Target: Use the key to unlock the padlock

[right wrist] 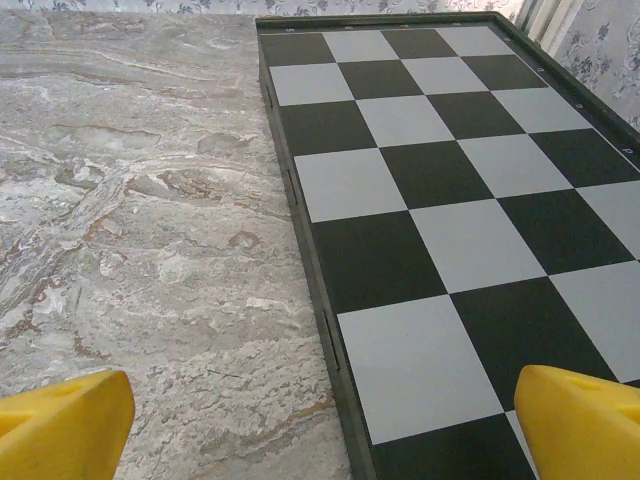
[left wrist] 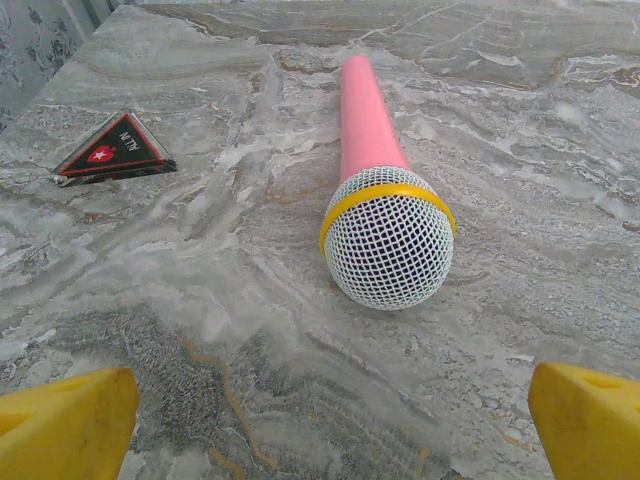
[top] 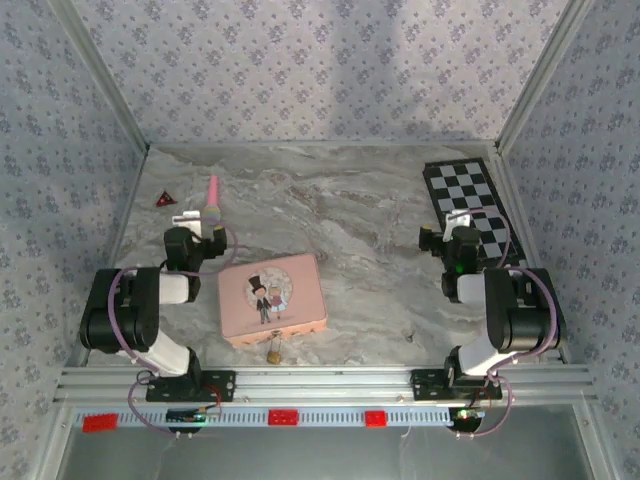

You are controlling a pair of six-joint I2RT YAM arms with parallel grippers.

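yellow fingertips of the left pincer [left wrist: 325, 435] stand wide apart at the two lower corners of its wrist view and hold nothing. a pink toy microphone [left wrist: 385, 200] lies on the marbled desk [left wrist: 200, 300] just ahead of them, and a black and red triangle [left wrist: 115, 150] lies further to the left. the right pincer [right wrist: 320, 435] is spread wide too and empty, hanging over the edge of a checkered board [right wrist: 450, 200]. from above, both arms are folded near their bases, which i judge to be a resting pose. between them lies a pink tin [top: 272, 297]. just beside its near edge sits what i take for the padlock [top: 273, 350], a tiny brass thing; the key i cannot tell apart from it. no step of the unlocking looks begun, and both pincers are well apart from the lock.
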